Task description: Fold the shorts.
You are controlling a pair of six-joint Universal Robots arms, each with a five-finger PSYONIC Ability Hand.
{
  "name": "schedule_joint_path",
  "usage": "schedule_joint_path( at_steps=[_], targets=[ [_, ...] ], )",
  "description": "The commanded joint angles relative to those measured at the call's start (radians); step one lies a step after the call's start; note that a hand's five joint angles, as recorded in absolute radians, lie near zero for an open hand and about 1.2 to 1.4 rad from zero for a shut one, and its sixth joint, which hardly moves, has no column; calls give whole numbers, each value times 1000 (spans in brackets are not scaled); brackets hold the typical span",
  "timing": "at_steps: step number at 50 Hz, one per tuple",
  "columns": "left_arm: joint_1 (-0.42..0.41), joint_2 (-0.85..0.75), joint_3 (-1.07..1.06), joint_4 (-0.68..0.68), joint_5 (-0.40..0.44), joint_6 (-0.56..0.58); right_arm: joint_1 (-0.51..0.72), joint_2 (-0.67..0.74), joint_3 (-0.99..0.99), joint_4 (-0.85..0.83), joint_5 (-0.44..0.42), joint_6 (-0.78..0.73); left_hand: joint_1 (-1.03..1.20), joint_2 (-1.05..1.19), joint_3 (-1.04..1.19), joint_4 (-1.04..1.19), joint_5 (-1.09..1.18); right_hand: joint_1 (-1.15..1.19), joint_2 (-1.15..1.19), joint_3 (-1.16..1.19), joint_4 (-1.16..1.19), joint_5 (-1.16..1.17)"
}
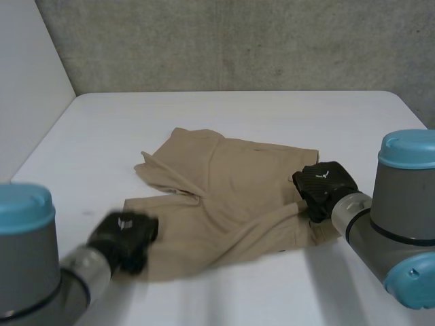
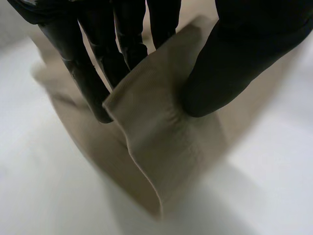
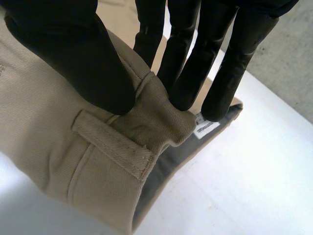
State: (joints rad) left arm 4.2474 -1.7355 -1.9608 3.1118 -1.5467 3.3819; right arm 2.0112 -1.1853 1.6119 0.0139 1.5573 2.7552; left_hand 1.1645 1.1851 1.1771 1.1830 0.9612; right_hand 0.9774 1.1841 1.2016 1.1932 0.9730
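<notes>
Tan shorts (image 1: 224, 204) lie rumpled in the middle of the white table (image 1: 272, 115), partly folded over themselves. My left hand (image 1: 126, 238) is at the near left hem; its thumb (image 2: 230, 63) and fingers (image 2: 93, 73) pinch a raised fold of the leg cloth (image 2: 151, 132). My right hand (image 1: 323, 187) is at the waistband on the right edge. There its thumb (image 3: 73, 54) and fingers (image 3: 195, 58) pinch a bunched bit of waistband (image 3: 156, 112) beside a belt loop (image 3: 112, 142).
A grey concrete wall (image 1: 238, 41) stands behind the table, and a pale wall (image 1: 27, 81) runs along its left. Bare table surface surrounds the shorts on all sides.
</notes>
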Motion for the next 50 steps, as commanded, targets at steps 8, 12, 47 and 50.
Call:
schedule_joint_path(
  at_steps=[8, 12, 47, 50],
  targets=[
    [-60, -527, 909, 160, -59, 292, 6, 209, -352, -38, 107, -150, 232, 211, 219, 213, 261, 419, 212, 195, 203, 249],
    [-52, -805, 1257, 154, -102, 372, 6, 318, -483, -113, 152, -242, 232, 211, 219, 213, 261, 419, 212, 195, 203, 249],
    [39, -719, 984, 202, -122, 358, -80, 125, -224, -54, -26, 2, -972, -992, -984, -990, -943, -803, -1010, -1027, -1019, -973],
    [66, -662, 889, 186, -64, 317, -106, 124, -182, -35, -77, 67, -931, -951, -943, -949, -902, -803, -1010, -1027, -1019, -973]
  ],
)
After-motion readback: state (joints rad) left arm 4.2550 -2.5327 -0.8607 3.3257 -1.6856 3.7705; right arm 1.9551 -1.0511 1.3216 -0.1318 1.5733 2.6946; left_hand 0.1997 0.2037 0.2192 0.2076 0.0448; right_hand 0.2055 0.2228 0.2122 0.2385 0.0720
